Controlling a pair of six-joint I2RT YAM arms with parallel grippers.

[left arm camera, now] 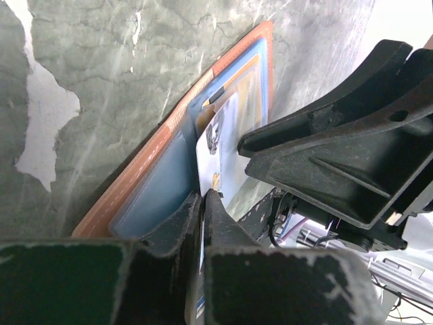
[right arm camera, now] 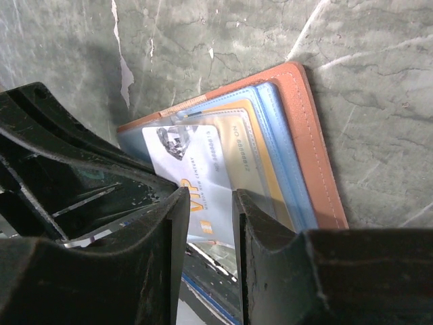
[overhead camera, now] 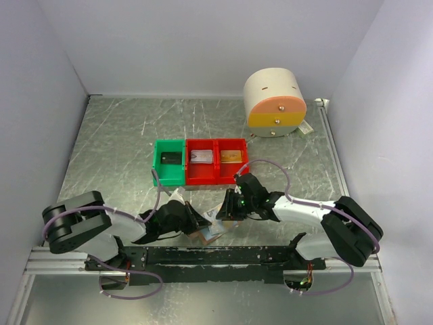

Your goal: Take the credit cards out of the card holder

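The tan card holder (overhead camera: 211,232) lies open on the table between both arms, its leather edge (left arm camera: 135,183) and blue-grey lining showing. A silver-white credit card (left arm camera: 226,142) marked VIP (right arm camera: 196,162) sticks partly out of a pocket. A gold card (right arm camera: 254,149) sits deeper in the pocket behind it. My left gripper (left arm camera: 203,196) is shut on the near edge of the silver-white card. My right gripper (right arm camera: 210,196) hovers over the holder's other side, its jaws apart not closed on anything. In the top view both grippers (overhead camera: 197,227) (overhead camera: 226,211) meet over the holder.
A green bin (overhead camera: 169,142) and two red bins (overhead camera: 201,181) (overhead camera: 231,143) stand in a row behind the arms, with a dark, a silver and a gold card in them. A cream cylinder with an orange band (overhead camera: 274,101) stands at the back right.
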